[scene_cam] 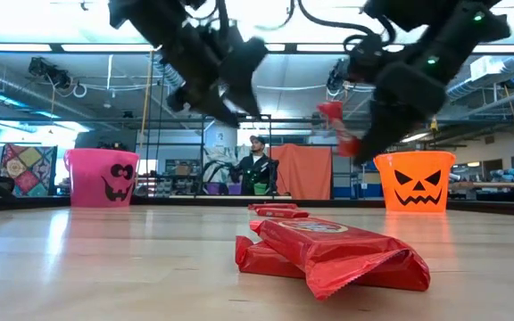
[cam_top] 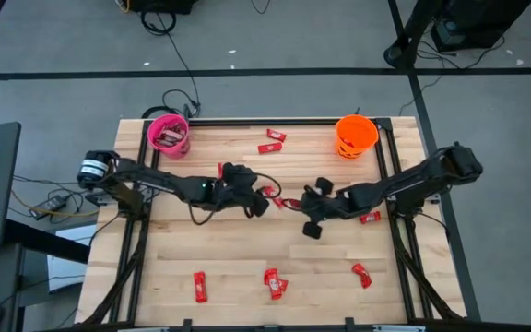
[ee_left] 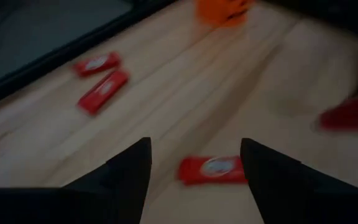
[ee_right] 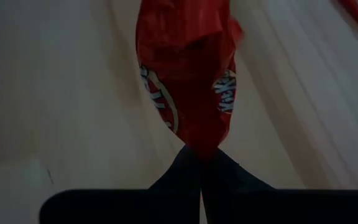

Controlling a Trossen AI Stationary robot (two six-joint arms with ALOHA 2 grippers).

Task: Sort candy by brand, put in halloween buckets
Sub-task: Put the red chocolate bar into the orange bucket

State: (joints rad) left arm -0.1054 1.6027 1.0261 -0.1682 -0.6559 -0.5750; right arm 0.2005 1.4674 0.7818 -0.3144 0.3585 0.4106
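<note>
My right gripper [cam_top: 300,205] hovers over the table's middle, shut on a red candy [ee_right: 185,68] held above the wood. Just to its left, my left gripper [ee_left: 194,142] is open above the table, and a second red candy [ee_left: 213,169] lies flat on the wood ahead of it, in line with the gap between its fingers, untouched. The pink bucket [cam_top: 168,134] stands at the far left corner. The orange bucket [cam_top: 356,136] stands at the far right. My right gripper pinches one crimped end of the red wrapper [ee_right: 199,142] between its two fingertips. The fingers slant down from the table's right side. The rest of the bar [scene_cam: 335,120] sticks out ahead of the fingertips, clear of the table.
Loose red candies lie near the far edge [cam_top: 272,136], beside the right arm [cam_top: 370,218], and along the near side [cam_top: 200,286], [cam_top: 273,281], [cam_top: 362,275]. Two stacked bars [scene_cam: 328,254] fill the low view's foreground. A person [scene_cam: 257,165] stands in the room behind.
</note>
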